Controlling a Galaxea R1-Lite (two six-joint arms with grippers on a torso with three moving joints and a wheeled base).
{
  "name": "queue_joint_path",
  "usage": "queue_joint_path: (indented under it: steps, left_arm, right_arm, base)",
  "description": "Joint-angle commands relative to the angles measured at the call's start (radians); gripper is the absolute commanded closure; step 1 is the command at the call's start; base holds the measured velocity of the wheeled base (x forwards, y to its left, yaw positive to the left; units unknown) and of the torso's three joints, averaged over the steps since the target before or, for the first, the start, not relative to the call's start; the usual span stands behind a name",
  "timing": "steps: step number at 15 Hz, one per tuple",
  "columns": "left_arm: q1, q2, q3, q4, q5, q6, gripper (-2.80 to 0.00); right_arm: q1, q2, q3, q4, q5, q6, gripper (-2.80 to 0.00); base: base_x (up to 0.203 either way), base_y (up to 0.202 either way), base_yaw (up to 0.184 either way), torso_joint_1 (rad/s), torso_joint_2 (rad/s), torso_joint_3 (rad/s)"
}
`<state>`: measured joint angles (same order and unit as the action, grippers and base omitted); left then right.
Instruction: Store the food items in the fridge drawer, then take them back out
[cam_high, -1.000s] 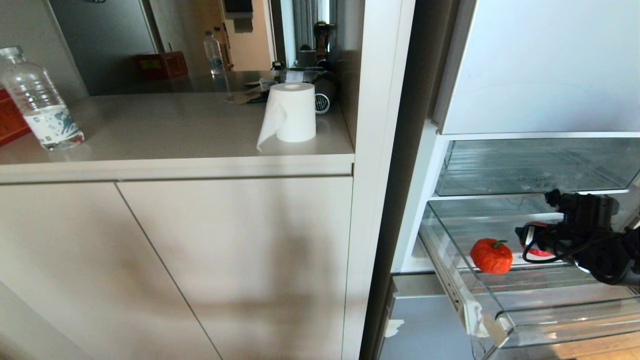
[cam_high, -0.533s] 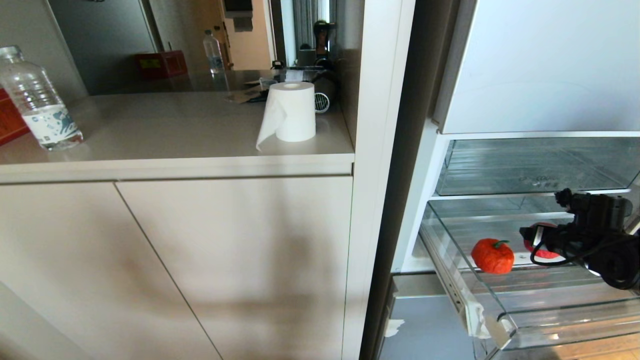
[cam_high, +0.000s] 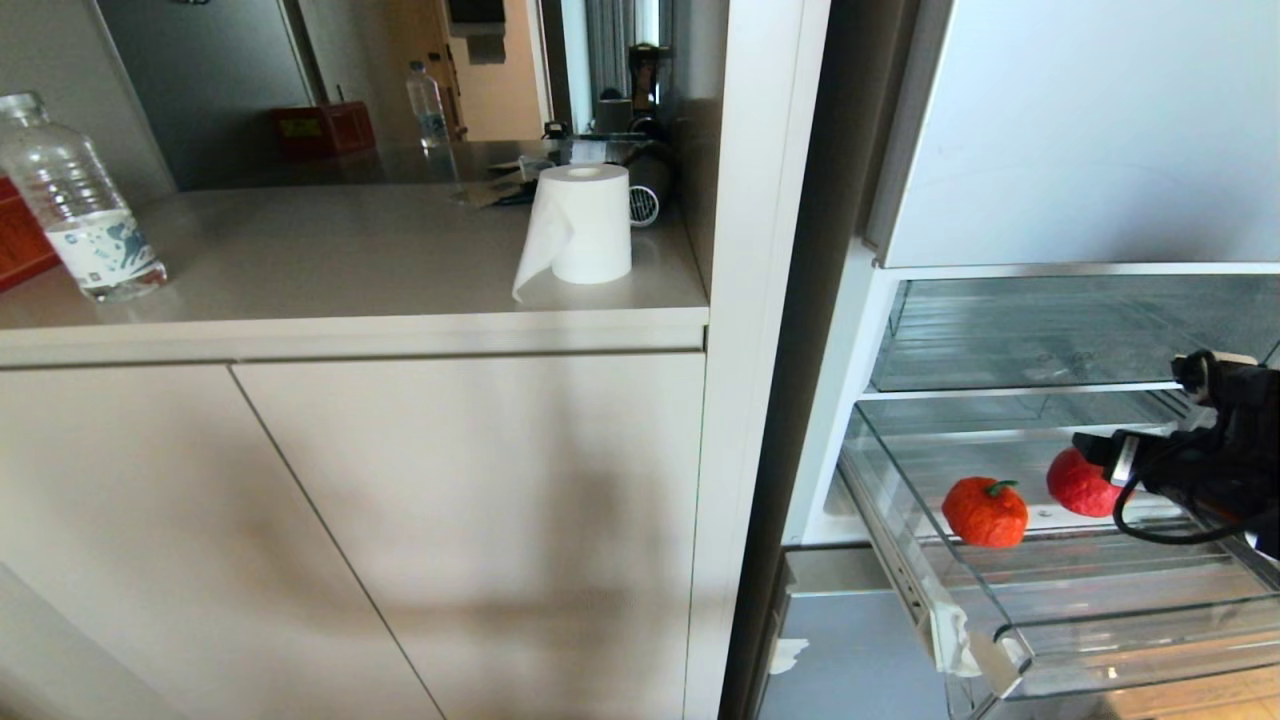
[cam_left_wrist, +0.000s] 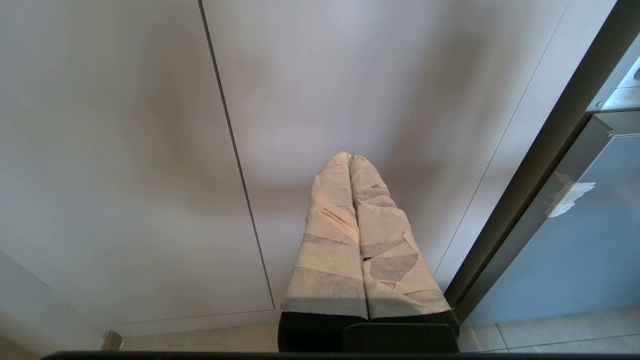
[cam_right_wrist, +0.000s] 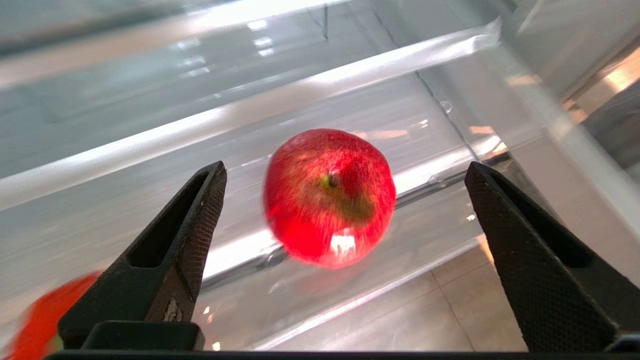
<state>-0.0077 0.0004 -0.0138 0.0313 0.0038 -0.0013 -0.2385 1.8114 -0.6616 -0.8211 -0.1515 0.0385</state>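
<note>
Open fridge (cam_high: 1050, 150) at right of head view, beside one run of pale cabinets (cam_high: 350, 520) under a beige tabletop (cam_high: 330, 260).

Two clear compartments noted inside fridge: one upper clear bin (cam_high: 1060, 335); below it one fridge drawer (cam_high: 1080, 590), pulled out, ribbed floor, white tape at front left corner.

Two food items counted, both resting on drawer floor, apart from each other:
- one fuzzy orange-red fruit (cam_high: 985, 511) with dark green stem, toward drawer's left side;
- one glossy red apple (cam_right_wrist: 329, 197), to its right and slightly further back, stem end facing right wrist camera.

On tabletop: one paper roll (cam_high: 583, 228) with loose tail hanging, near fridge-side edge; one clear water bottle (cam_high: 78, 200) at far left. A second bottle and a red box seen further back, details unclear.

Right hand (cam_right_wrist: 345, 220) over drawer's right part, spread wide, holding nothing. Apple seen between the two black fingers (cam_right_wrist: 170, 250) in wrist view, touching neither.

Left hand (cam_left_wrist: 351, 159) low in front of cabinet doors, taped fingers pressed together, empty.
</note>
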Motion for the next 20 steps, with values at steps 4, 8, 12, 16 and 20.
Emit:
queue_joint_path:
  steps: [4, 8, 12, 16, 20]
  left_arm:
    - [0.0, -0.001, 0.0, 0.001, 0.001, 0.0, 0.0]
    - [0.0, 0.0, 0.0, 0.001, 0.001, 0.0, 0.0]
    - [0.0, 0.0, 0.0, -0.001, 0.001, 0.0, 0.0]
    - [0.0, 0.0, 0.0, -0.001, 0.001, 0.0, 0.0]
    - [0.0, 0.0, 0.0, 0.0, 0.001, 0.0, 0.0]
  right_arm:
    - [0.001, -0.282, 0.104, 0.021, 0.013, 0.002, 0.0]
    - [-0.005, -0.563, 0.176, 0.148, 0.017, 0.02, 0.0]
    - [-0.201, -0.83, 0.185, 0.455, 0.082, 0.058, 0.0]
    - [-0.633, -0.857, 0.222, 0.513, 0.341, 0.108, 0.0]
    - [-1.017, -0.809, 0.294, 0.525, 0.76, 0.111, 0.0]
  base:
    - [0.0, 0.0, 0.0, 0.0, 0.0, 0.0]
    - [0.0, 0.0, 0.0, 0.0, 0.0, 0.0]
    - [0.0, 0.0, 0.0, 0.0, 0.0, 0.0]
    - [0.0, 0.0, 0.0, 0.0, 0.0, 0.0]
    - [0.0, 0.0, 0.0, 0.0, 0.0, 0.0]
